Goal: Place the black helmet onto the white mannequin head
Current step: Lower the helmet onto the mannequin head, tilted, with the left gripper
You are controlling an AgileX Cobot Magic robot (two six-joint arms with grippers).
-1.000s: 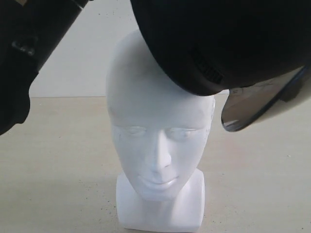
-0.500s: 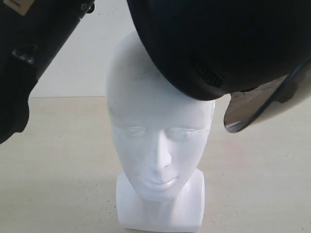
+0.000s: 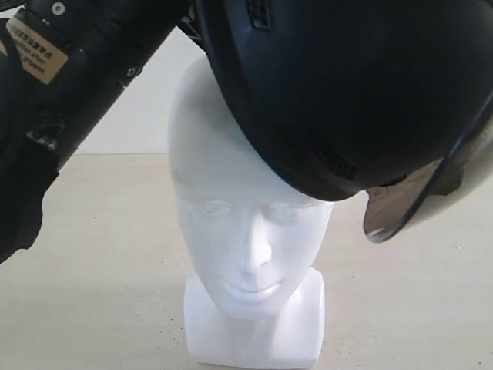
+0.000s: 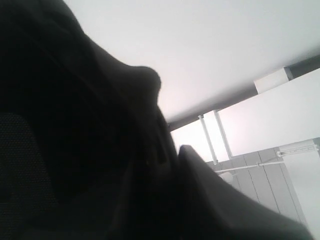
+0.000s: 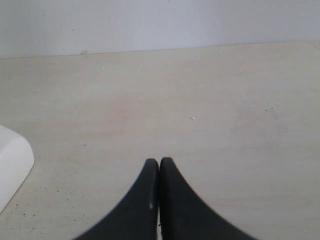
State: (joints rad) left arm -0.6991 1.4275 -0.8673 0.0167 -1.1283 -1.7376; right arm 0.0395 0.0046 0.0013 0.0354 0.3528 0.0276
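Note:
The white mannequin head (image 3: 239, 231) stands upright on its blocky neck base, facing the exterior camera. The black helmet (image 3: 347, 85) hangs tilted over the head's crown and its right side, touching or nearly touching the forehead. Its smoky visor (image 3: 408, 204) dangles at the right. My left arm (image 3: 69, 92) reaches in from the upper left to the helmet's rear rim. In the left wrist view the dark helmet (image 4: 65, 125) fills most of the picture, with my left gripper (image 4: 170, 150) shut on its rim. My right gripper (image 5: 159, 162) is shut and empty, low over the table.
The beige table (image 3: 92, 254) spreads around the head, with a pale wall behind it. A white rounded corner (image 5: 10, 160), apparently the neck base, shows at the edge of the right wrist view. Ceiling and wall panels (image 4: 260, 120) show past the helmet.
The helmet has come down lower over the head's crown and forehead, the visor dropping with it. My left arm has swung further into view from the upper left.

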